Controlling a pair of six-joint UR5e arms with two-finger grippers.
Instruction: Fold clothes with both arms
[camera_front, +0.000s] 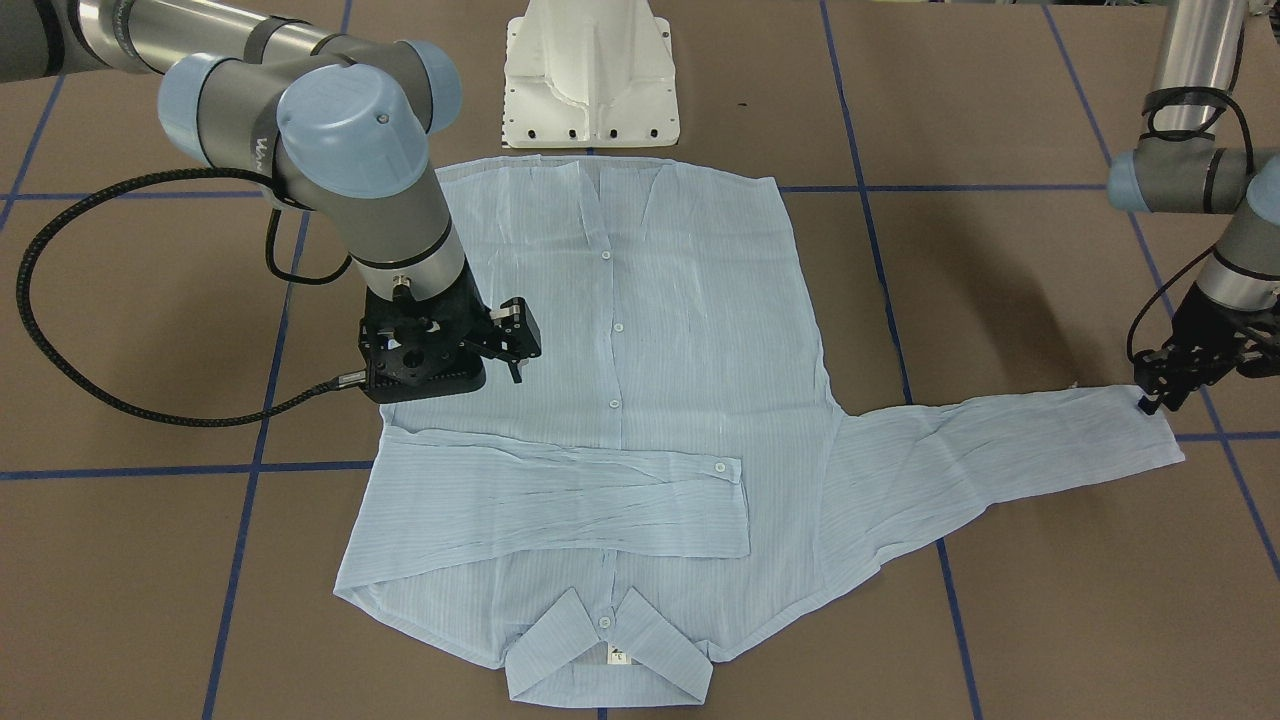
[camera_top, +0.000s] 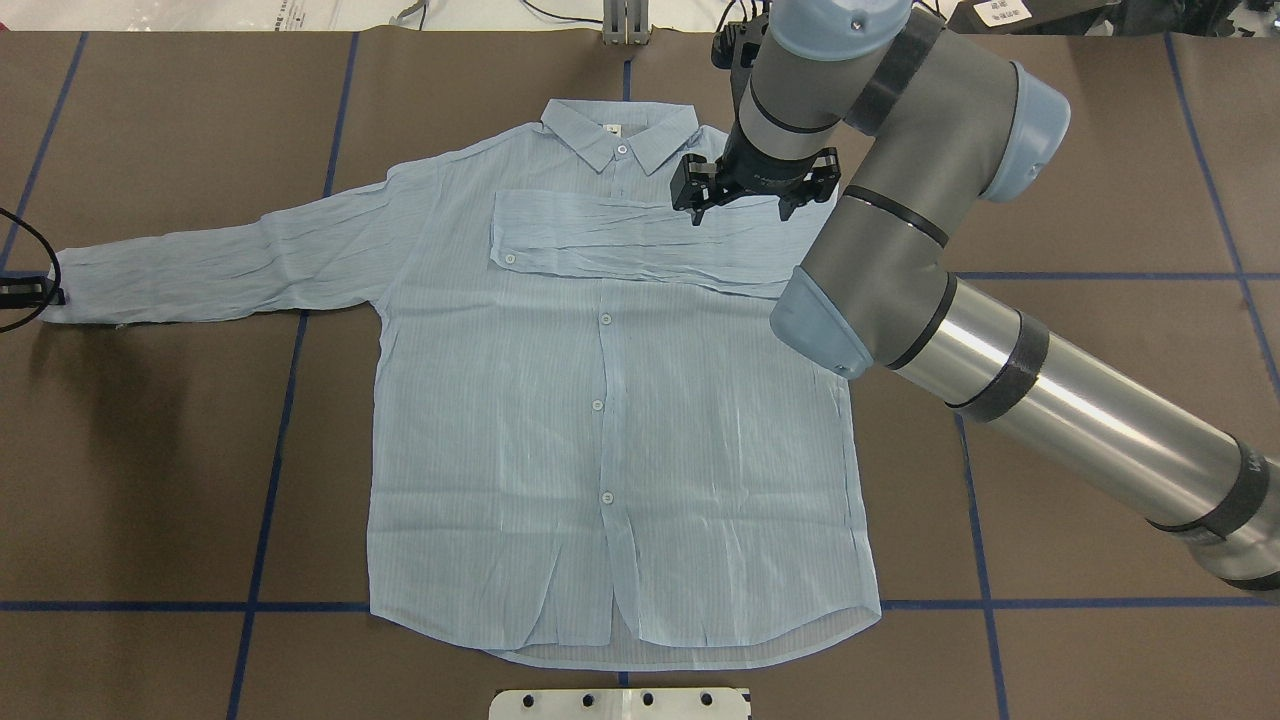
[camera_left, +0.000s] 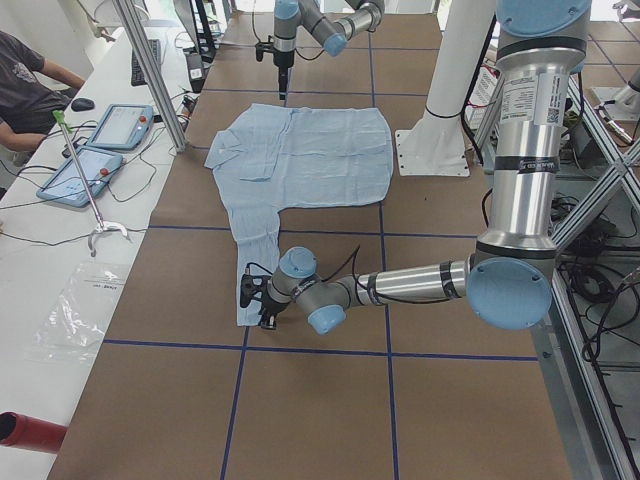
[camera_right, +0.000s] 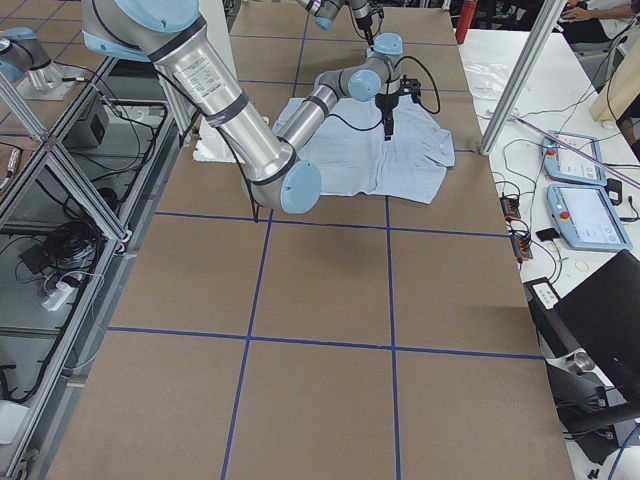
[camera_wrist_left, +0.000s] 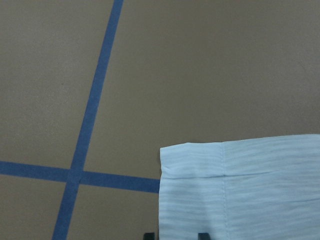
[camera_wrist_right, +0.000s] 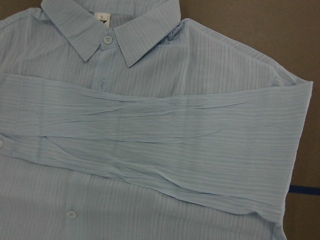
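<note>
The pale blue striped shirt (camera_top: 610, 400) lies flat and buttoned, its collar (camera_front: 605, 650) toward the far table edge. One sleeve (camera_top: 620, 245) is folded across the chest. The other sleeve (camera_front: 1000, 440) stretches straight out to my left. My left gripper (camera_front: 1160, 400) is down at that sleeve's cuff (camera_wrist_left: 235, 190). In the left wrist view its two fingertips (camera_wrist_left: 202, 235) show a small gap and straddle the cuff's edge. My right gripper (camera_top: 745, 195) hovers open and empty above the folded sleeve (camera_wrist_right: 150, 145) near the shoulder.
The white pedestal base (camera_front: 592, 75) stands just behind the shirt's hem. The brown table (camera_top: 1080, 150) has blue tape lines (camera_wrist_left: 90, 115). Operator benches with tablets (camera_left: 85, 170) run along the far table edge.
</note>
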